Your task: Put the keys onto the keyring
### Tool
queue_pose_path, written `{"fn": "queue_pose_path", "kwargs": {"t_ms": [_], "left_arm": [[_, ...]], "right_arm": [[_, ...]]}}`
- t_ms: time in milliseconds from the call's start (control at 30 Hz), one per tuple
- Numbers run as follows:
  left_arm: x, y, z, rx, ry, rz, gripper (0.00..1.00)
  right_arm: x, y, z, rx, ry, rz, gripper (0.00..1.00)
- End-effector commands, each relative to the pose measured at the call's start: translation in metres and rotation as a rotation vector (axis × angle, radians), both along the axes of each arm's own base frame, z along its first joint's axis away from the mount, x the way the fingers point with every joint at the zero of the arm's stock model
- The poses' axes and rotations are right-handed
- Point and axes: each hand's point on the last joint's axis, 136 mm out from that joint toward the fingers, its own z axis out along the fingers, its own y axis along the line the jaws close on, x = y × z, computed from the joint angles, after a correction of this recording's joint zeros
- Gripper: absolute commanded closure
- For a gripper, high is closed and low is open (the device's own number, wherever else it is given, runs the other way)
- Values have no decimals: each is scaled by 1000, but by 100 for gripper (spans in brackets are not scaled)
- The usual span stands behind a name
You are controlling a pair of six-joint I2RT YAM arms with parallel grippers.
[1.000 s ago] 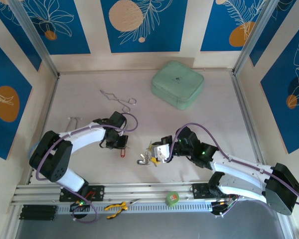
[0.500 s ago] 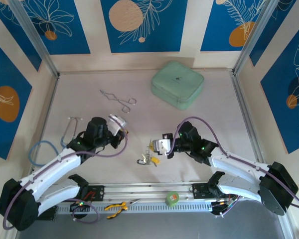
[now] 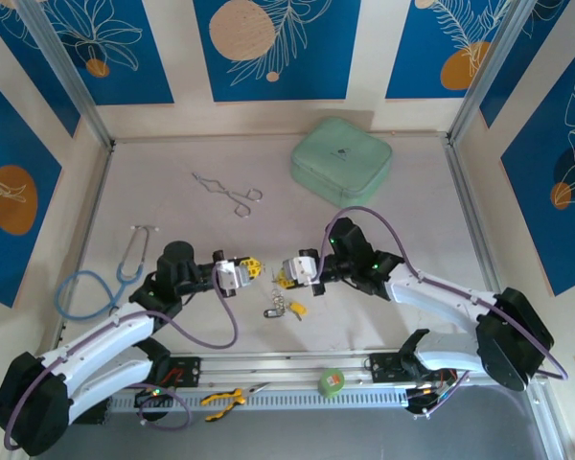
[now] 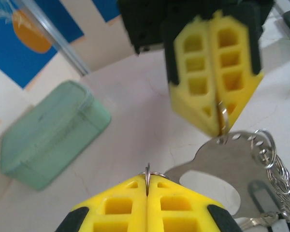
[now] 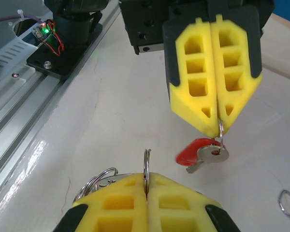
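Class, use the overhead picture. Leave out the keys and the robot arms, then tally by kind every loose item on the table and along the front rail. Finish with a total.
Stethoscope: 1
Forceps: 1
Green case: 1
Tape roll: 1
Pliers: 1
Total: 5

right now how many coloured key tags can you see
2: a red tag on the key the left gripper holds, a yellow tag in the key bunch by the right gripper. Others may be hidden.
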Motion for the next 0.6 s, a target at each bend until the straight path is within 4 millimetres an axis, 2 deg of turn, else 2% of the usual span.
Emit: {"fn": "queue_pose_path", "kwargs": {"t_ms": [0,300,567], "left_arm": [[-16,-9,11,-9,-168,-116,100],[-32,-15,-3,100,-287,-182,100],[-34,-16,-7,145,-347,-180,100]], "right_arm": [[-1,5,9,18,21,34,100],[3,6,11,32,42,30,100],[4,6,12,38,45,23,100]]}}
